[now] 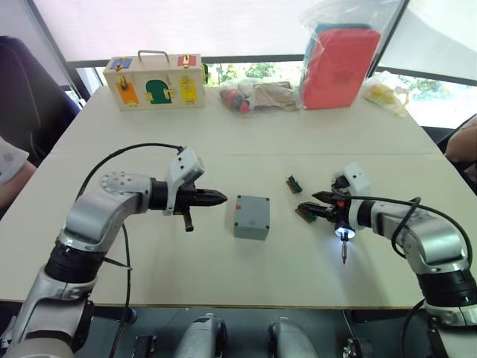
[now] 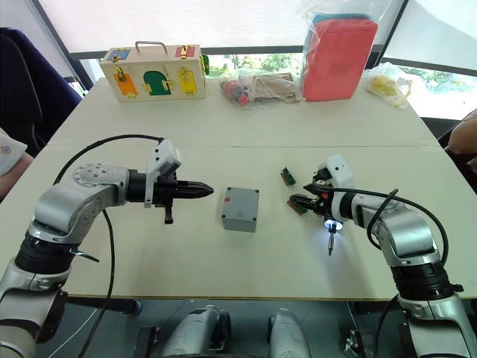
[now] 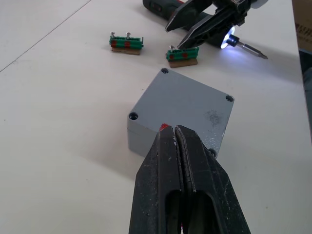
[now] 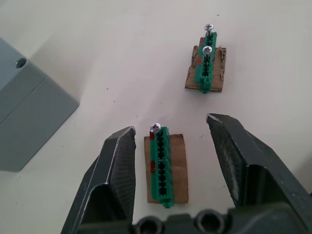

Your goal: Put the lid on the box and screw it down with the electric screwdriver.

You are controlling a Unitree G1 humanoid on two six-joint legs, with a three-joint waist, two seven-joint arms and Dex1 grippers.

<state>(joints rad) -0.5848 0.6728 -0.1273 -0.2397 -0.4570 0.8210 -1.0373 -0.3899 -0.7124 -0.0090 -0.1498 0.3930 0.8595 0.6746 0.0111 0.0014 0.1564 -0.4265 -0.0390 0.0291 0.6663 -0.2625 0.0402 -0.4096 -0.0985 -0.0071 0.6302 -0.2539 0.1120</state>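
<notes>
The grey box (image 1: 250, 230) stands mid-table with the lid (image 3: 183, 105) sitting flush on top, screw holes at its corners. My left gripper (image 1: 220, 198) is shut and empty, its tips just left of the box above lid height. My right gripper (image 4: 170, 126) is open, its fingers on either side of a green terminal block (image 4: 162, 165) that carries a screw. The electric screwdriver (image 1: 343, 233) lies on the table beneath the right gripper, light on and bit pointing at the front edge. It is not gripped.
A second green terminal block (image 1: 294, 183) lies just beyond the first. At the back stand a wooden case (image 1: 155, 80) with coloured latches, clear bags of parts (image 1: 253, 93) and a red pouch (image 1: 339, 63). A person's arm (image 1: 11, 171) is at the left edge.
</notes>
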